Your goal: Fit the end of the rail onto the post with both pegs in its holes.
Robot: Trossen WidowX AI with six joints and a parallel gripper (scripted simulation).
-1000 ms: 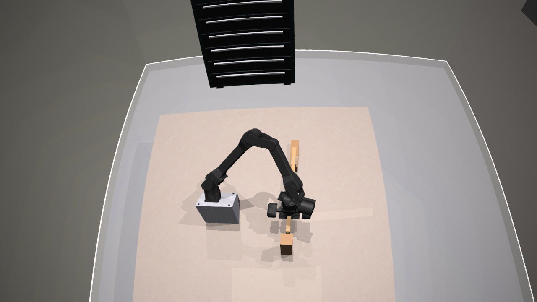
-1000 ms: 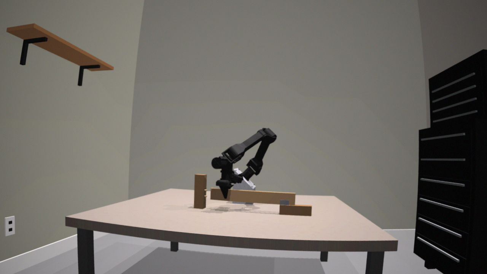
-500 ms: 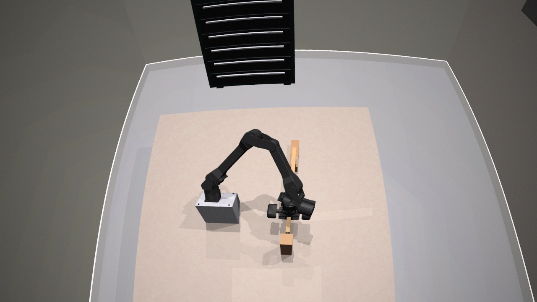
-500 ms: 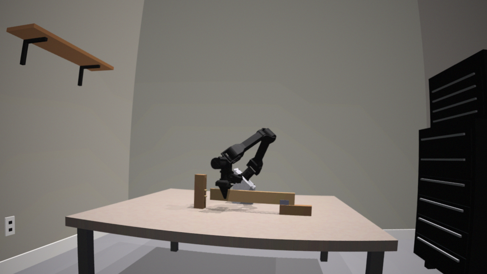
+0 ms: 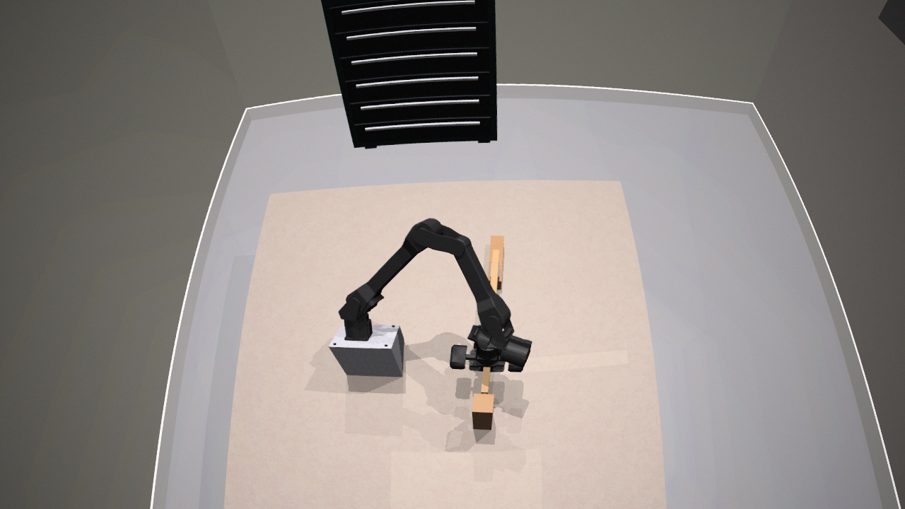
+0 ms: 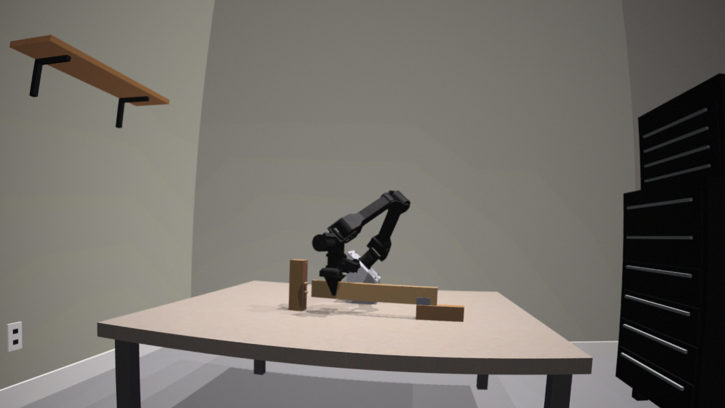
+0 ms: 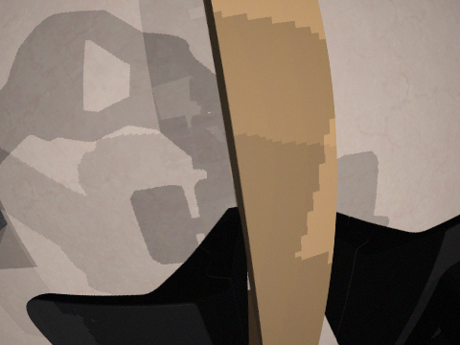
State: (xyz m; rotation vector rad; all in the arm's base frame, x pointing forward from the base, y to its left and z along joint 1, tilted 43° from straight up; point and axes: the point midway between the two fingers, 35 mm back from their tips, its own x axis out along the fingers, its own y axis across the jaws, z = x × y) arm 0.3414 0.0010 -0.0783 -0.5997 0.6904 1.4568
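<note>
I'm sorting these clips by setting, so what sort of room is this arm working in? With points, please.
Probably a workshop or lab: a black drawer cabinet (image 5: 421,66) (image 6: 659,218) stands by the wall, a bracketed wooden shelf (image 6: 96,71) hangs opposite, and the arm works at a sturdy table (image 5: 316,253) (image 6: 344,335).
</note>
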